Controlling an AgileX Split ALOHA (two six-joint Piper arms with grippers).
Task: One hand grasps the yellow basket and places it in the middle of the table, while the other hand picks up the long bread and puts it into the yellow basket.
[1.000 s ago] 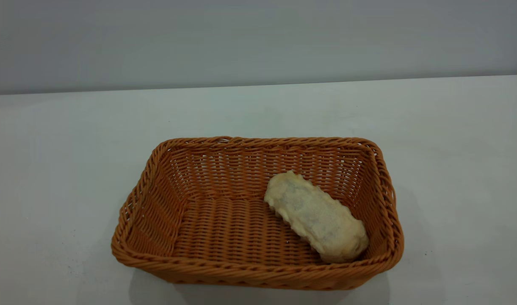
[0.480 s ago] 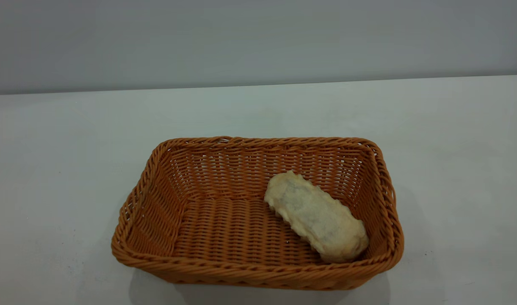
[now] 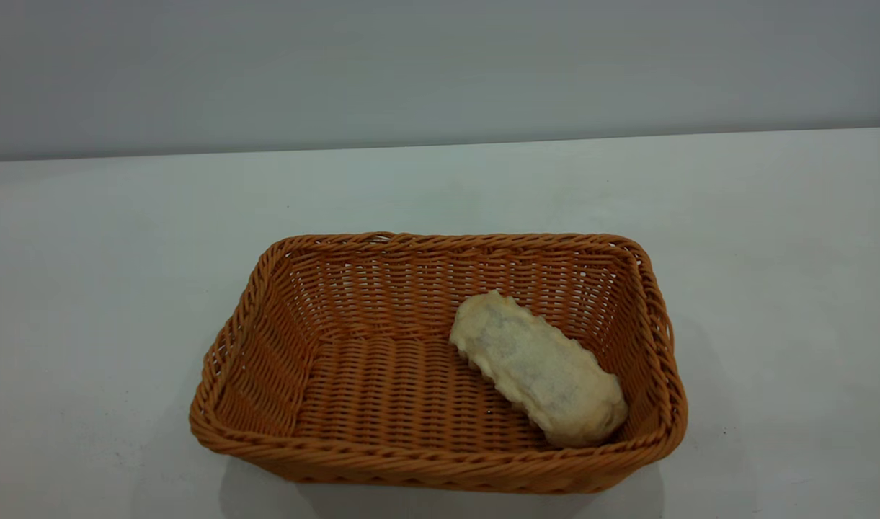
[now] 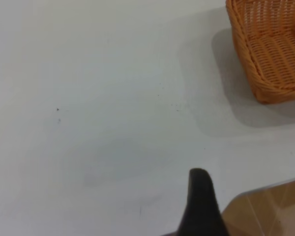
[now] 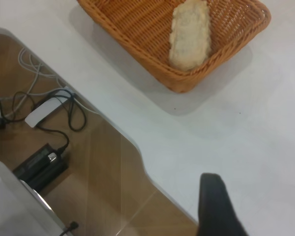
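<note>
Soft, even, rather dim light falls from above on the table (image 3: 122,288), which reads grey-white with a faint green cast and no glare. The yellow basket (image 3: 440,461) throws a pale, blurred shadow onto the bench toward its near edge and right side in the exterior view, and the long bread (image 3: 540,371) has almost no shadow of its own. In the left wrist view the basket's shadow spreads wide and soft-edged beside it, and the dark finger (image 4: 201,206) close to the lens is out of focus. In the right wrist view the near finger (image 5: 216,206) is equally blurred, while the floor beyond the bench edge looks dimmer and warmer.
</note>
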